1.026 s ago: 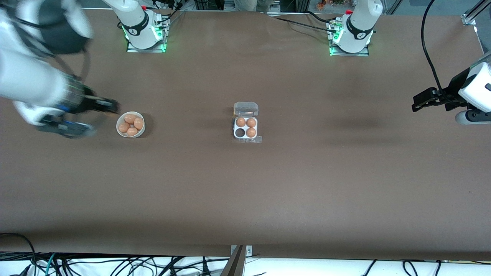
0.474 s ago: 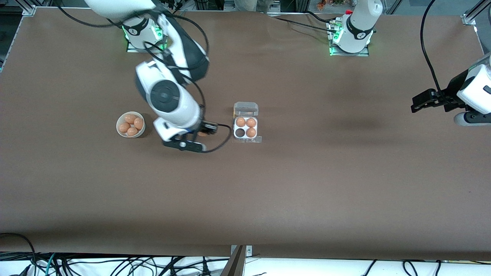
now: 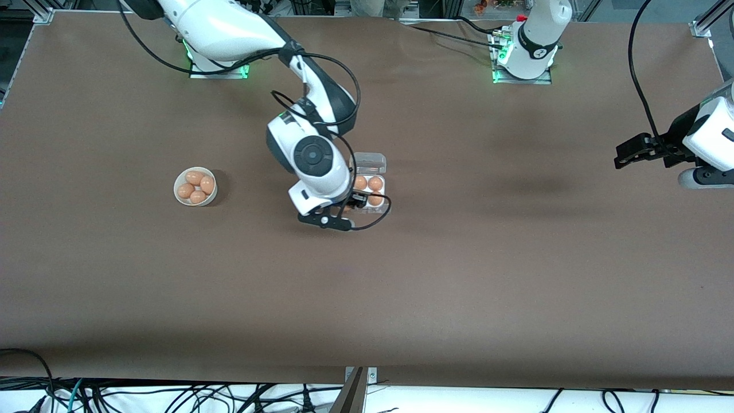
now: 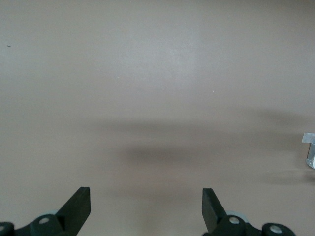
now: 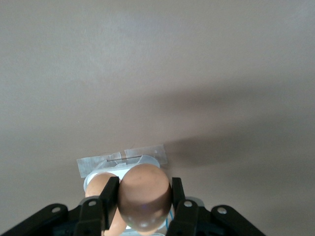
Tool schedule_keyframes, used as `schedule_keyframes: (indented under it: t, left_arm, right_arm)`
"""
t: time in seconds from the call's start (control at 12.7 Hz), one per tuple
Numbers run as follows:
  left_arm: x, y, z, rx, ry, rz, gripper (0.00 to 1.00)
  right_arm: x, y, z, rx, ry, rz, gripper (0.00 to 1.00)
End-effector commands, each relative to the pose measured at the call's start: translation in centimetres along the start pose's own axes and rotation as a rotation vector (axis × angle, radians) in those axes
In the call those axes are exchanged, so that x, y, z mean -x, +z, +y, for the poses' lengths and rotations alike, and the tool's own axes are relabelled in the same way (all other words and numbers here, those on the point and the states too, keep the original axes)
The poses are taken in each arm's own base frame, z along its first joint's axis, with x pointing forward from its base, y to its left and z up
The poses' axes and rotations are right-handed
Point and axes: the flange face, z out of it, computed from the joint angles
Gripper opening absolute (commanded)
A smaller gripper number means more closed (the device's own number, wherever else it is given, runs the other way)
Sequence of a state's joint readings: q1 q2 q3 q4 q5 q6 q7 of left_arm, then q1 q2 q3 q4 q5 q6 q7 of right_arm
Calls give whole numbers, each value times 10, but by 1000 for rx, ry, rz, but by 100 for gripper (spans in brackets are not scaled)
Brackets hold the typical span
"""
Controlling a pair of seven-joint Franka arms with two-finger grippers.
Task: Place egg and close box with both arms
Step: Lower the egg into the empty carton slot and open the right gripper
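Note:
The clear box (image 3: 383, 172) sits at the table's middle, its lid (image 3: 369, 163) open and lying flat on the side toward the arm bases. Three brown eggs (image 3: 375, 183) show in its cells. My right gripper (image 3: 355, 202) is over the box's cell nearest the front camera at the right arm's end, which it hides. In the right wrist view the gripper (image 5: 143, 181) is shut on a brown egg (image 5: 144, 196), with the box's front tab (image 5: 123, 160) below. My left gripper (image 3: 622, 156) waits open and empty at the left arm's end of the table, its fingers (image 4: 78, 204) wide apart.
A round white bowl (image 3: 211, 197) with several brown eggs stands toward the right arm's end of the table. Cables hang along the table's front edge. A small piece of clear plastic (image 4: 310, 147) shows at the edge of the left wrist view.
My right arm has swung from beside the bowl across to the box, carrying an egg. The left arm has not moved.

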State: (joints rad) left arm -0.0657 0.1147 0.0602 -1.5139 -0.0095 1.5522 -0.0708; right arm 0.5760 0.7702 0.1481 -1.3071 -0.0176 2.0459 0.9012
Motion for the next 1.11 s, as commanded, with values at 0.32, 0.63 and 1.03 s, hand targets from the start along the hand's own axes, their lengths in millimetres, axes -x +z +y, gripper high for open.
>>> schedule_keyframes:
  t: [0.32,0.63,1.03]
  left_arm:
    - [-2,-4,-1,-3,22,11,100]
    - [-2,-4,-1,-3,22,11,100]
    - [-3,-2,3,-4,28,8,100]
  right_arm:
    - [23,42,-27,39,39,48,0]
    - [29,53,-30,50,53,43,14]
    - [30,57,-30,60,46,53,100]
